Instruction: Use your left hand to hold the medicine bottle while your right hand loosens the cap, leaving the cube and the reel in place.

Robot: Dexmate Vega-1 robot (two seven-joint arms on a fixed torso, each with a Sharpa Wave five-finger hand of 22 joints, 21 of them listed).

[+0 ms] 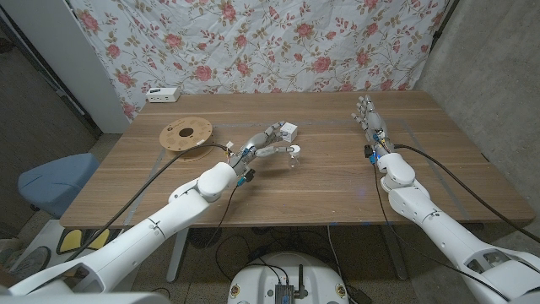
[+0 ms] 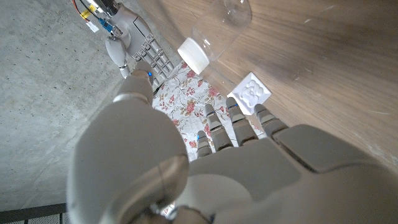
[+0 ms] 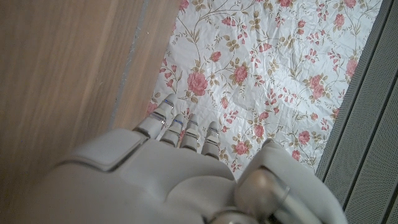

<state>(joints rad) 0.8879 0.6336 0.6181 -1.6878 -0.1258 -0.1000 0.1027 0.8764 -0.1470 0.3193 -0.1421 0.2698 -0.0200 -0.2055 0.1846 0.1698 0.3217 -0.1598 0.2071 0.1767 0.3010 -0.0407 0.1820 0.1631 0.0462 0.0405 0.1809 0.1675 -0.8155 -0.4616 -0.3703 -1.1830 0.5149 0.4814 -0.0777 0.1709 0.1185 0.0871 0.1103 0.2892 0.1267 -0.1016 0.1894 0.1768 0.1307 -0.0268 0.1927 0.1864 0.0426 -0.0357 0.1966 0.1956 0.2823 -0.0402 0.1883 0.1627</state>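
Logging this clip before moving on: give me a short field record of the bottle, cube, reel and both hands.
bottle: clear medicine bottle with white cap, standing upright on the table
cube: white cube, beyond the left hand's fingers
reel: wooden reel, flat at the table's left
left hand: left hand fingers spread beside the bottle, not gripping it
right hand: right hand apart, holding nothing

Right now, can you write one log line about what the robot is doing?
left robot hand: open beside bottle | right robot hand: open, apart | cap: on | cube, reel: untouched
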